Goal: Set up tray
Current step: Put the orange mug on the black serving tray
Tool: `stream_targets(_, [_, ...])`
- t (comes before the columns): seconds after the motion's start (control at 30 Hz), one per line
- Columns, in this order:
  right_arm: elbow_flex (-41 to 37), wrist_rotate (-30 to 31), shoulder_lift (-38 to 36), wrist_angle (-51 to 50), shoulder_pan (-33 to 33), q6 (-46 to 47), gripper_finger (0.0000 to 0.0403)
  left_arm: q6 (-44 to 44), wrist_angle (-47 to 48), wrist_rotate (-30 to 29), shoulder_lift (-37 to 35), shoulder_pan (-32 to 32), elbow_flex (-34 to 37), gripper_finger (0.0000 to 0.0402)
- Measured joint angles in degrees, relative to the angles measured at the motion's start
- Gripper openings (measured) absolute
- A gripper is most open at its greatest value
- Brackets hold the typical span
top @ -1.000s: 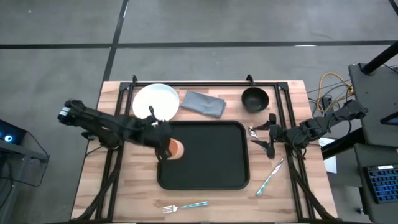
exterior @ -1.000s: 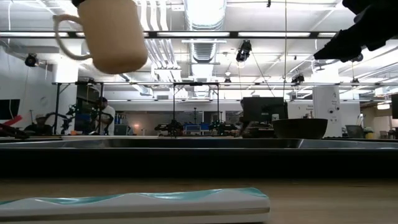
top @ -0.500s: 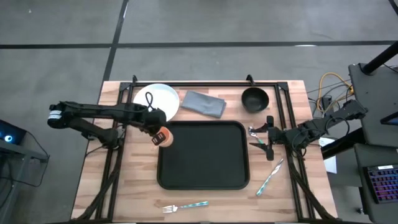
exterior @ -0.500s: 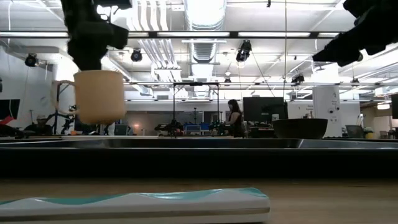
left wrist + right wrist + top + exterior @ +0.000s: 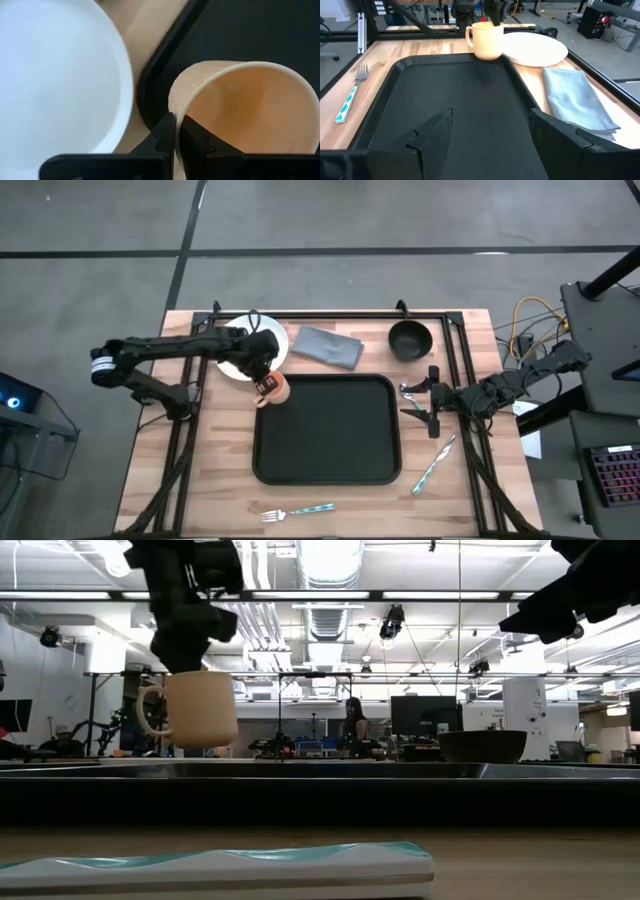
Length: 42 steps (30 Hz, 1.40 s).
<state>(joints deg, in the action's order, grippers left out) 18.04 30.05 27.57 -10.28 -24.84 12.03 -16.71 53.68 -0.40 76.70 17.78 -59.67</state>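
Observation:
The tray (image 5: 335, 445) is large, black and rimmed, and lies flat in the middle of the table; the right wrist view shows it too (image 5: 460, 100). A beige mug (image 5: 276, 390) hangs over the tray's far left corner, also seen in the low view (image 5: 200, 708) and in the right wrist view (image 5: 487, 40). My left gripper (image 5: 266, 380) is above the mug and shut on it. My right gripper (image 5: 425, 408) is open and waits just past the tray's right edge. My left gripper (image 5: 177, 132) holds the mug by its rim (image 5: 175, 107), one finger (image 5: 192, 137) inside the cup and the other outside against the wall. The fingers come from above, pointing down. The mug hangs upright below them, lifted a little above the tray's corner.
A white plate (image 5: 250, 345), a folded grey napkin (image 5: 327, 346) and a black bowl (image 5: 410, 338) stand along the far side. A teal-handled fork (image 5: 297, 511) lies near the front edge. Another teal-handled utensil (image 5: 433, 465) lies right of the tray.
My left gripper has carried the mug from over the tray's left part toward the far edge, to the tray's far left corner, and has come down a good way. It has stayed shut on the mug. My right arm has kept still.

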Motion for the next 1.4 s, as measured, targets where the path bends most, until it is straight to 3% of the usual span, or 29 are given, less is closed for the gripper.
stream_targets(0.4, [-3.18, 0.04, 0.33, 0.88, 0.00, 2.06, 0.0249, 5.28, -0.14, 3.14, 8.37, 1.43, -2.37, 0.0000])
stream_targets(0.8, [-5.90, -0.03, 0.31, 0.74, 0.00, 4.36, 0.0249, 7.20, -3.06, 3.20, 9.29, 4.82, -2.35, 0.0000])
stream_targets(1.4, [-6.16, -0.05, 0.31, 0.77, 0.00, 4.35, 0.0249, 7.19, -2.05, 3.41, 9.29, 4.69, -0.95, 0.0005])
